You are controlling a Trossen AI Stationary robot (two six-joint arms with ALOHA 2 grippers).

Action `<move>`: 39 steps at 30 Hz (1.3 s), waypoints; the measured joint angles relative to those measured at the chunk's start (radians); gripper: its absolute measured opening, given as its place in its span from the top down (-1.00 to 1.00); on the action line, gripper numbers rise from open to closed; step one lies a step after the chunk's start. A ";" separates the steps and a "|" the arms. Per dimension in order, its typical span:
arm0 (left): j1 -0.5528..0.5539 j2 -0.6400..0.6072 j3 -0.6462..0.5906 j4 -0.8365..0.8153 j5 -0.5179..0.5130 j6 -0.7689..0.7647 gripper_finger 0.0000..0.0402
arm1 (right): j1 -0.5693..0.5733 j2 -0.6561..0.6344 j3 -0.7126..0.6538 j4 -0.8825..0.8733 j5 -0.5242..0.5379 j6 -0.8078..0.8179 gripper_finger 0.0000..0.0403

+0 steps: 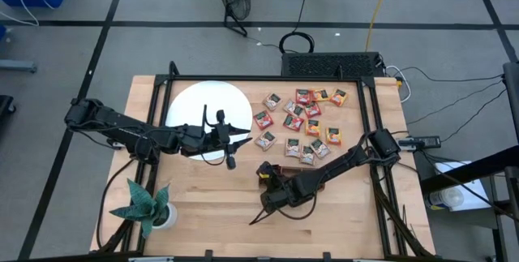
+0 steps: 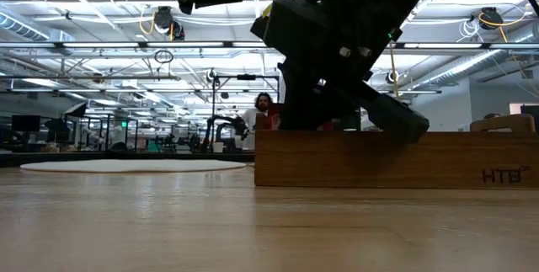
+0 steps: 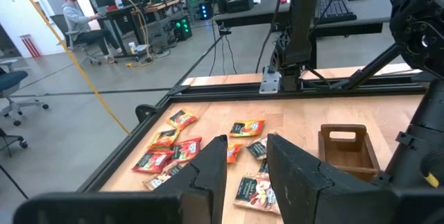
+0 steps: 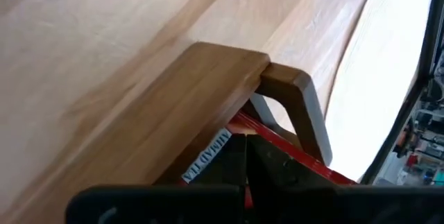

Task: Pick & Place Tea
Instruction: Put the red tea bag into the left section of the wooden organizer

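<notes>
Several small tea sachets (image 1: 302, 120) in red, beige and orange-yellow wrappers lie flat on the table right of the white disc (image 1: 199, 108); they also show in the left wrist view (image 3: 173, 144). My right gripper (image 4: 246, 158) is over one end of the brown wooden tray (image 4: 208, 78), shut on a red sachet (image 4: 281, 148). In the high view it (image 1: 266, 178) is at the table's middle, with most of the tray hidden under its arm. My left gripper (image 3: 246, 165) is open and holds nothing; it hovers at the disc's right edge (image 1: 233, 138). My right gripper pinches the red sachet between its two fingers, near the white-lettered edge (image 4: 208, 156). The fingers slant downward toward the tray. The sachet sticks out beyond the fingertips toward the tray's end wall with the handle cut-out (image 4: 295, 89). I cannot tell whether it touches the wood.
A potted plant (image 1: 147, 205) stands at the near left corner. A black frame (image 1: 373, 100) borders the table. The tray's long side wall (image 2: 396, 158) stands across the low view. People sit at desks in the room beyond (image 3: 73, 12).
</notes>
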 joint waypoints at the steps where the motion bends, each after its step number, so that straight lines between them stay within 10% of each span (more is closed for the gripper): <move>1: 0.000 0.000 0.000 0.000 0.000 0.000 0.46 | 0.000 0.000 0.000 0.001 0.000 0.010 1.00; 17: 0.000 0.000 0.000 0.000 0.000 0.000 0.46 | 0.063 -0.281 -0.020 -0.071 -0.001 0.329 1.00; 28: 0.000 0.000 0.000 -0.001 0.000 0.000 0.46 | 0.035 -0.745 -0.517 0.131 0.158 0.612 1.00; 39: 0.000 0.000 0.000 -0.001 0.000 0.000 0.46 | -0.423 -0.935 -0.886 0.437 -0.127 0.578 0.48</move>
